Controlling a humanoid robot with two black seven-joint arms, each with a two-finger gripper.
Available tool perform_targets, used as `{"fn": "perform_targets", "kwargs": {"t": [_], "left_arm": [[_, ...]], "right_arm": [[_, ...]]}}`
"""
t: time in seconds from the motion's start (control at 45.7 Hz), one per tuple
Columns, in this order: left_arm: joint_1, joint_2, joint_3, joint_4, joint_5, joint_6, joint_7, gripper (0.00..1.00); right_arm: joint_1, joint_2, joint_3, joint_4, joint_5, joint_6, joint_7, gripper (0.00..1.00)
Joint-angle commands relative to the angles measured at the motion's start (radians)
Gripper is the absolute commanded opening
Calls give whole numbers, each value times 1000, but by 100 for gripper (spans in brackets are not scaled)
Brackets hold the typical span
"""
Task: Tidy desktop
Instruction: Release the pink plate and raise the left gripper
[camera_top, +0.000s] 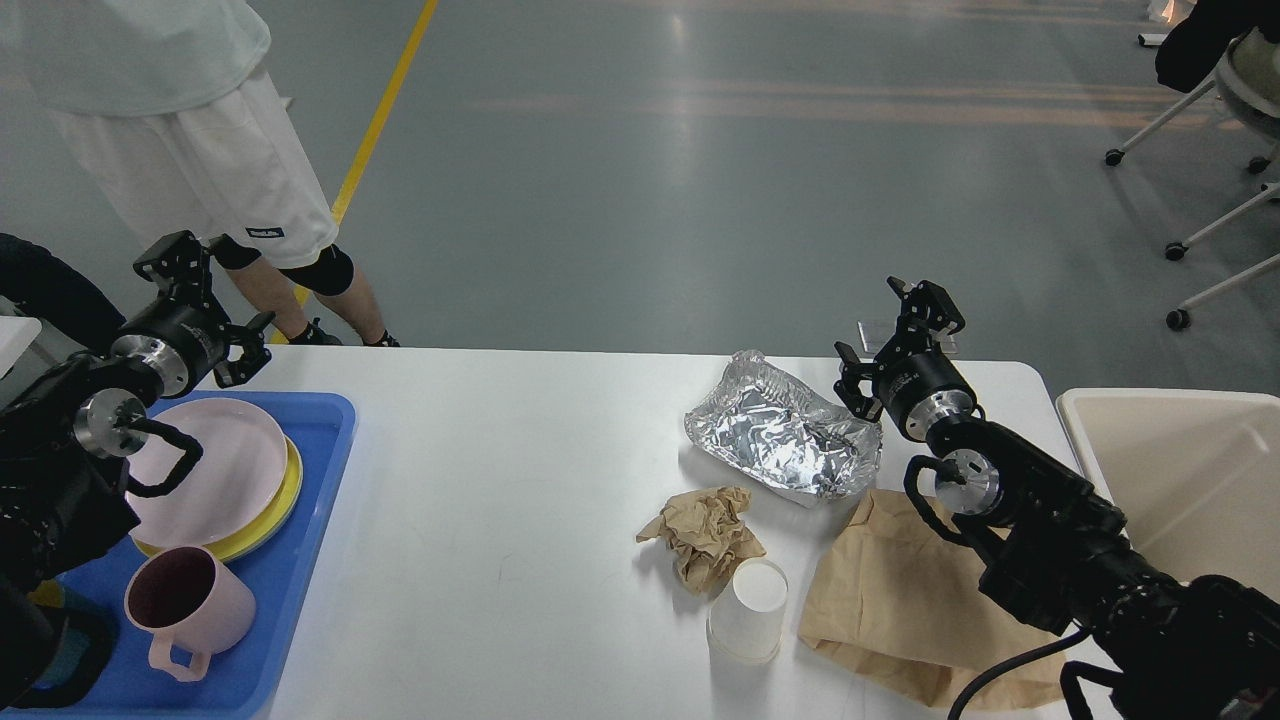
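Note:
The white desktop (500, 480) fills the lower view. On its right half lie a crumpled foil container (780, 435), a crumpled brown paper wad (705, 535), an upturned white paper cup (750, 610) and a flat brown paper bag (900, 600). My right gripper (890, 335) is open and empty, just right of the foil container's far end. My left gripper (205, 305) is open and empty above the far left table corner, beyond the blue tray (310, 560).
The blue tray holds a pink plate (215, 470) on a yellow plate (285, 490) and a pink mug (185, 605). A beige bin (1170, 470) stands off the table's right end. A person (200, 150) stands behind the far left; chairs (1220, 120) stand at far right.

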Motion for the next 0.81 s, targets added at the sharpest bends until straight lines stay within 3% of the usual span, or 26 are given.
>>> {"fn": "perform_targets", "kwargs": {"t": [0.0,0.131,0.263,0.481,0.788], "left_arm": [[-12,-25,-185,-4,-3,-2,-1,96],[-76,-70,-403,-4,-44,18,-1,96],[-121,-97,-509,-4,-84,76,-1,96],[-223,-143,-521,-6,-96,217,6,96],[-239,-133,-503,-6,-87,182,11,96]], "right_arm": [[0,0,0,0,-1,0,0,100],[0,0,0,0,0,0,0,100],[0,0,0,0,-1,0,0,100],[0,0,0,0,0,0,0,100],[0,0,0,0,0,0,0,100]]}}
